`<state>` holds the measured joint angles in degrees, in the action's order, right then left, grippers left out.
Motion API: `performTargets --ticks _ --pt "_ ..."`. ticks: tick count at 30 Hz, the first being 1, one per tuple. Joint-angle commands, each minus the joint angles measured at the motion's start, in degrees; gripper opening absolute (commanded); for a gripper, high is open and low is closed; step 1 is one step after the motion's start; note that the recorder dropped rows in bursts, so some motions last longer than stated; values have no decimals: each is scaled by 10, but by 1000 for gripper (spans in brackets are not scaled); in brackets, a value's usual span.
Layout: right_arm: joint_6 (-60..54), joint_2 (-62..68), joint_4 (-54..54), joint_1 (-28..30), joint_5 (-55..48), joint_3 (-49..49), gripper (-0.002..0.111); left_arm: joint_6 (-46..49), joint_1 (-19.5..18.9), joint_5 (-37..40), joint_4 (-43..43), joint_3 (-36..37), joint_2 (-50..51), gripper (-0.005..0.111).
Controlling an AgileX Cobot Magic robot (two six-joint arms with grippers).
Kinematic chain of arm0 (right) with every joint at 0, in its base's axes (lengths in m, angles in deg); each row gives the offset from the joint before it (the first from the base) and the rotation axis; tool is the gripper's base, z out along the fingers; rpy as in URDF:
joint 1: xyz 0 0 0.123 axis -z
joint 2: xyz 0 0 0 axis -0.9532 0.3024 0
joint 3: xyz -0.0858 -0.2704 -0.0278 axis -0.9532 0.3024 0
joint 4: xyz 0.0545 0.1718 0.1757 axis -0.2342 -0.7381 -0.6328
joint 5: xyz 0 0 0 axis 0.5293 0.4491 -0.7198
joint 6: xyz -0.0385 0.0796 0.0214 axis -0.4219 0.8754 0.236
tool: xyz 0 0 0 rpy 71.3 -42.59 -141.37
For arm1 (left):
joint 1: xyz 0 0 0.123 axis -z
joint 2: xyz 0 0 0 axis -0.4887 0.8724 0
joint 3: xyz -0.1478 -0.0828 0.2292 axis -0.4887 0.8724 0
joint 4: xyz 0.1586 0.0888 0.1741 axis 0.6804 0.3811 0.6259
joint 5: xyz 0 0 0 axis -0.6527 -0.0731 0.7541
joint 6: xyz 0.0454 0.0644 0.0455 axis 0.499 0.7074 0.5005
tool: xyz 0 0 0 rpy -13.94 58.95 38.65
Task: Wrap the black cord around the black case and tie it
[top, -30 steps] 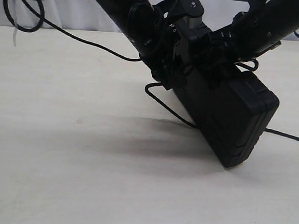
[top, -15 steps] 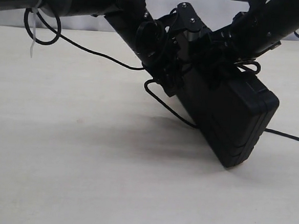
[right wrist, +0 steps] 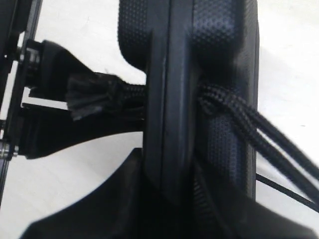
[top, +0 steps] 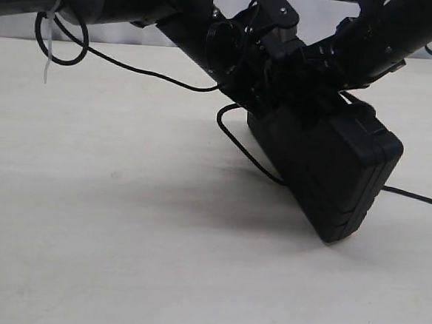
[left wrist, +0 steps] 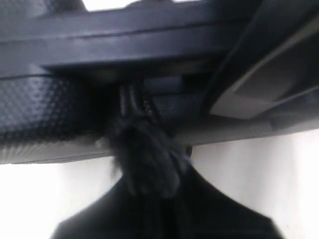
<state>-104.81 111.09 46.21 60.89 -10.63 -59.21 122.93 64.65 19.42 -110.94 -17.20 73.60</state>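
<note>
The black case (top: 334, 174) stands tilted on one corner on the table. My right gripper (top: 338, 89) holds its upper edge, and in the right wrist view my right gripper (right wrist: 192, 199) is shut on the case's rim (right wrist: 169, 99). The black cord (top: 241, 144) hangs in a loop at the case's left side and runs under the case. Two strands of the cord (right wrist: 249, 122) cross the case's edge. My left gripper (top: 251, 98) sits at the case's top left, and in its wrist view my left gripper (left wrist: 149, 199) is shut on the cord's tufted end (left wrist: 144, 157). The tuft (right wrist: 89, 97) also shows in the right wrist view.
Another stretch of cord (top: 417, 197) lies on the table to the right of the case. The left arm's thin cable (top: 133, 69) with a white zip tie (top: 49, 54) hangs above the table at the left. The pale tabletop (top: 121, 244) stretches to the front and left.
My left gripper has moved up and right along the case's top edge with the tufted end. The cord loop beside the case has risen and tightened. The case and right arm held still.
</note>
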Motion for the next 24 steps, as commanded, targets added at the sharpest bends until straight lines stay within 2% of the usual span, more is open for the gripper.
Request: performTargets --ticks 1,10,12,16,18,20,24 --pt "-2 8 19 0 -29 11 4 0 -1 -7 -16 -1 -1 0" --pt "-3 8 19 0 -34 11 4 10 -1 47 -14 -1 1 0" --pt "-3 8 19 0 -34 11 4 21 -1 57 -14 -1 1 7" --pt "-3 8 19 0 -34 11 4 22 -1 42 -12 -1 1 32" --pt "-3 8 19 0 -34 11 4 22 -1 35 -12 -1 1 41" --pt "-3 8 19 0 -34 11 4 20 -1 32 -8 -1 1 45" --pt "-3 8 19 0 -34 11 4 10 -2 35 12 -1 1 45"
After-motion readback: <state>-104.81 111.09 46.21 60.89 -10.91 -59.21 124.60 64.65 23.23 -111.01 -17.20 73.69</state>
